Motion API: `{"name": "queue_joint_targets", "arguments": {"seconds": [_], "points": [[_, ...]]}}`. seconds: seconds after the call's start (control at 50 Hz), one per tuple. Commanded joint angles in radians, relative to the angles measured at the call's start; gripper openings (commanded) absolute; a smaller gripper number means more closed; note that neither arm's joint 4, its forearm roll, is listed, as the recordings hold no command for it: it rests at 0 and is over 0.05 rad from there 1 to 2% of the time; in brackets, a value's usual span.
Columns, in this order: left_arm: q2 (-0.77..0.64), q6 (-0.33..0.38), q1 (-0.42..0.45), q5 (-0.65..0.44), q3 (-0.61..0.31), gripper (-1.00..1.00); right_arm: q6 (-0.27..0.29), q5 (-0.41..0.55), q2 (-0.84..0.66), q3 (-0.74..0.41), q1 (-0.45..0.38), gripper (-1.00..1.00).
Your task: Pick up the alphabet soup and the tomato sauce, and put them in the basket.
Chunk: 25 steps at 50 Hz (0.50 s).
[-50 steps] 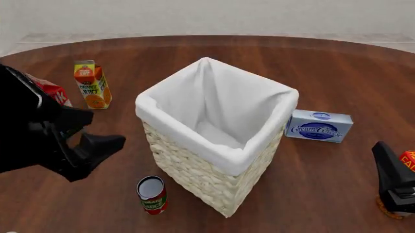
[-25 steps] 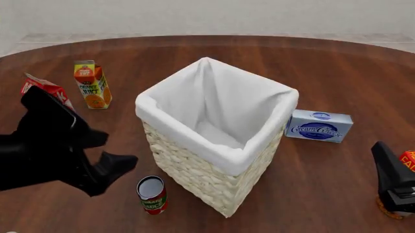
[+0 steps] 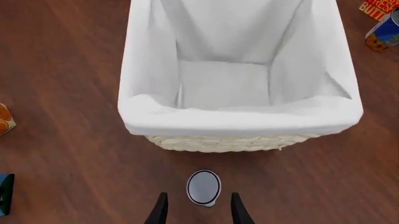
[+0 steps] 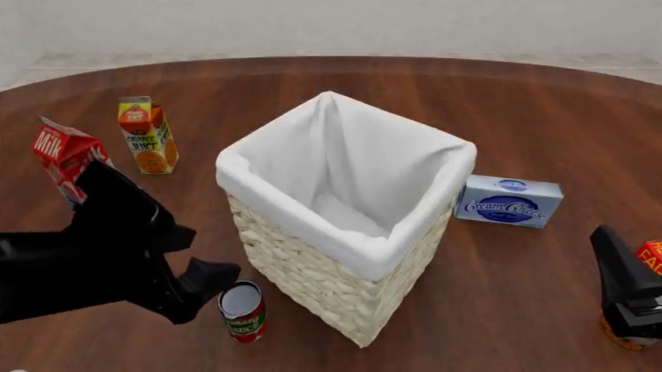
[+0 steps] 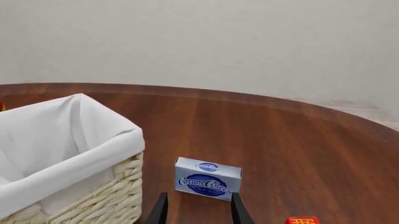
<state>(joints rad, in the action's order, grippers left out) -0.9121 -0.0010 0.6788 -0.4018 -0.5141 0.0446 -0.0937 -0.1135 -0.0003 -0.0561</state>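
The tomato sauce (image 4: 243,311), a red can with a green band and silver top, stands on the table at the basket's near-left corner. My left gripper (image 4: 207,256) is still well above the can, and open; in the left wrist view its fingers (image 3: 160,211) appear on either side of the can's top (image 3: 204,187) without touching it. The basket (image 4: 310,256), cream wicker with a white liner, fills the middle. The alphabet soup (image 3: 382,33) stands past the basket on the right, mostly hidden in the front view behind my right gripper (image 4: 605,242), which is open with nothing in it.
An orange juice carton (image 4: 148,136) and a milk carton (image 4: 60,151) stand at the left. A cream cheese box (image 4: 509,201) lies right of the basket, also in the right wrist view (image 5: 208,178). A red box (image 4: 652,256) sits at the right edge.
My left gripper has moved right and down towards the tomato sauce can, uncovering the milk carton. The right arm and all objects have stayed put.
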Motion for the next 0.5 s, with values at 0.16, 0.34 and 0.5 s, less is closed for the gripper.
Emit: {"name": "queue_joint_targets", "arguments": {"seconds": [0.16, 0.34, 0.5], "points": [[-0.051, -0.026, 0.015, 0.081, 0.051, 1.00, 0.004, 0.015, 0.015, 0.000, -0.002, 1.00], [-0.087, -0.028, 0.020, 0.135, 0.089, 1.00, 0.005, 0.026, 0.025, 0.000, -0.001, 1.00], [-0.109, -0.028, 0.014, 0.159, 0.106, 1.00, 0.005, 0.034, 0.034, 0.000, -0.001, 1.00]]}}
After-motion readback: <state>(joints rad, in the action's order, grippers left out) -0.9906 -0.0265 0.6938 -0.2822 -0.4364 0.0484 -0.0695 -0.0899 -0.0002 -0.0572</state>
